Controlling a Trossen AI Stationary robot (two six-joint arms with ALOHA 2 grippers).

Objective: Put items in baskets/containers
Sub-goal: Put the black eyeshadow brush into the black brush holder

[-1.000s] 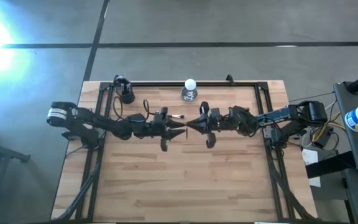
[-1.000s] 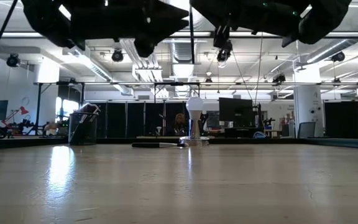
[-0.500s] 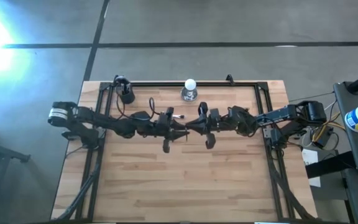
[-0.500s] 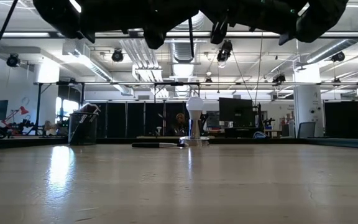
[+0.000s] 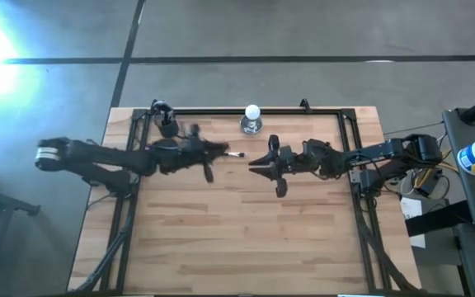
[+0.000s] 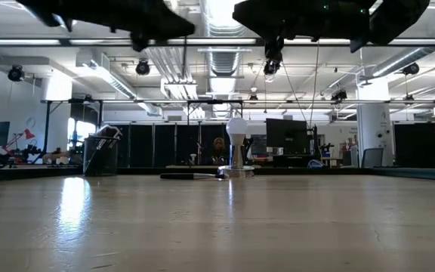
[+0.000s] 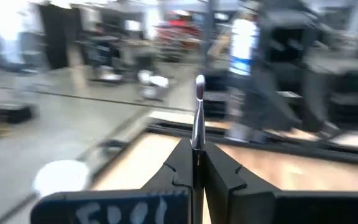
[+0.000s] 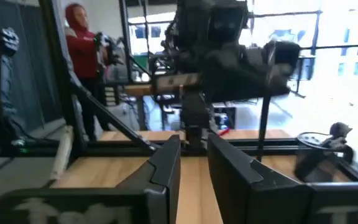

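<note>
Brushes are the job: most already stand in the black cup (image 5: pixel 166 126) at the desk's (image 5: pixel 237 247) far-left corner. High view: left gripper (image 5: pixel 218 149) sits a bit right of the cup, near the far edge; one loose brush (image 5: pixel 234 153) lies on the wood just beside its tip. Right gripper (image 5: pixel 256 162) hangs near desk centre, pointing toward the left arm, a white ball on a base (image 5: pixel 252 116) beyond it; this arm looks to be waiting.

Low view: cup (image 6: pixel 100 156) w/ brush handles sticking out at far left; loose brush (image 6: pixel 189 176) flat on the desk, next to the ball's base (image 6: pixel 236 148). Both arms only dark shapes overhead.

Left wrist view: fingers (image 7: pixel 178 173) pinched on a brush (image 7: pixel 198 115), held upright, pale tip up.

Right wrist view: fingers (image 8: pixel 166 163) parted, nothing between them.

Step in hand, prob.: carrying the held brush to the cup. Next calls for getting it over the cup mouth, lowering the handle in among the others w/o tipping the cup, then letting go. Loose brush remains after.
</note>
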